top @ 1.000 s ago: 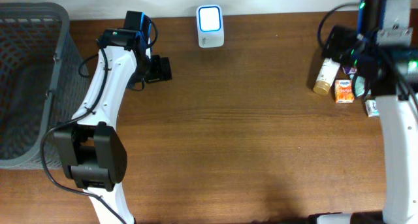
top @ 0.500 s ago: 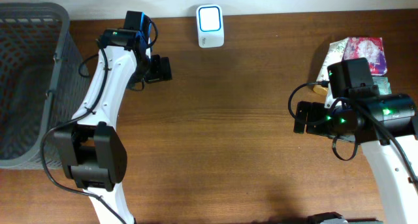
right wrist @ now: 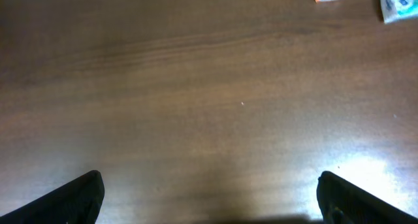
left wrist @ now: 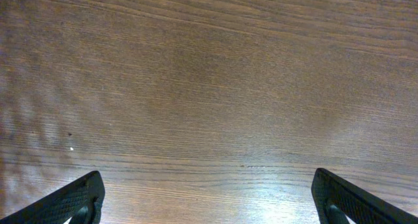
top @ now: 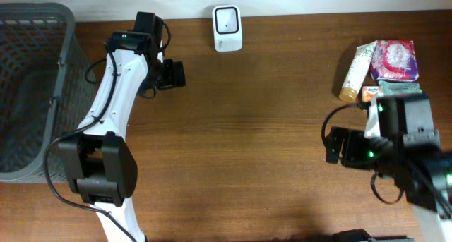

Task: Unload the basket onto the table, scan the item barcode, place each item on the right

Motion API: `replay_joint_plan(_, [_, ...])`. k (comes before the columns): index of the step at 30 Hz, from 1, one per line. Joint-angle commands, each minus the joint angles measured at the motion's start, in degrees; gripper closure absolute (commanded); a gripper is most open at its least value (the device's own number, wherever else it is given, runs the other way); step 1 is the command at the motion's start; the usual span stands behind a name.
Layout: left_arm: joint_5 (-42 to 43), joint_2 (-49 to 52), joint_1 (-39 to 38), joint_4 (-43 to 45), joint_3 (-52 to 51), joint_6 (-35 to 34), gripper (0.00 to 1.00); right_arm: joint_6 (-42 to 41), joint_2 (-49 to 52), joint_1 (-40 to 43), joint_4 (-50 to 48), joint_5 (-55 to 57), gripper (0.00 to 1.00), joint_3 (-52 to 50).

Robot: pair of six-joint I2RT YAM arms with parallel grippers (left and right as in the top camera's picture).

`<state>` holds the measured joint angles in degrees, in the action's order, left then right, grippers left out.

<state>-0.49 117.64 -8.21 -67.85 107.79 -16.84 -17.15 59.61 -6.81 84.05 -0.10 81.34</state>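
While both fingers gape empty, items (top: 385,65) lie beyond the right fingers (top: 332,144).

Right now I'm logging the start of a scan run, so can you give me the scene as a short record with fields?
scanner: white barcode scanner at the table's far edge, screen dark
items: tube, pink packet, small orange box, clustered at the far right corner
basket: grey basket at the left edge
left gripper: open, empty, over bare wood near the scanner
right gripper: open, empty, over bare wood below the items
progress: right arm drawing back from the items
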Motion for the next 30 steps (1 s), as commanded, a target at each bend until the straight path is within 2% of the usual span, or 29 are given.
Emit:
replay_joint_plan(1, [-0.4,-0.8,0.2,0.1,0.0,0.4,0.01,0.0,-8.0,-0.3,-1.6,-0.2,0.01,-5.5])
replay_joint_plan(6, [-0.4,-0.8,0.2,0.1,0.0,0.5,0.01,0.4,-29.7,-0.3,-17.8,-0.1,0.01,-25.4])
replay_joint_plan(9, [-0.4,-0.8,0.2,0.1,0.0,0.5,0.01,2.2,-37.2,-0.1,-26.8,-0.1,0.01,-36.1])
replay_joint_plan(13, [-0.4,-0.8,0.2,0.1,0.0,0.4,0.01,5.4,-46.3,0.6,-50.6,-1.0,0.01,-56.8])
replay_joint_plan(16, [-0.4,-0.8,0.2,0.1,0.0,0.4,0.01,6.0,-50.8,0.6,-61.9,-1.0,0.01,-66.5])
replay_joint_plan(21, [-0.4,-0.8,0.2,0.1,0.0,0.4,0.01,8.0,-59.5,0.5,-69.5,-0.7,0.01,-75.7])
replay_joint_plan(24, [-0.4,-0.8,0.2,0.1,0.0,0.4,0.01,11.0,-59.4,0.5,-80.8,-0.5,0.01,-80.8])
replay_joint_plan(27, [-0.4,-0.8,0.2,0.1,0.0,0.4,0.01,10.9,-59.4,0.6,-83.5,3.6,0.02,-81.0])
replay_joint_plan(30, [-0.4,-0.8,0.2,0.1,0.0,0.4,0.01,10.9,-59.4,0.6,-80.8,5.6,0.01,-81.0])
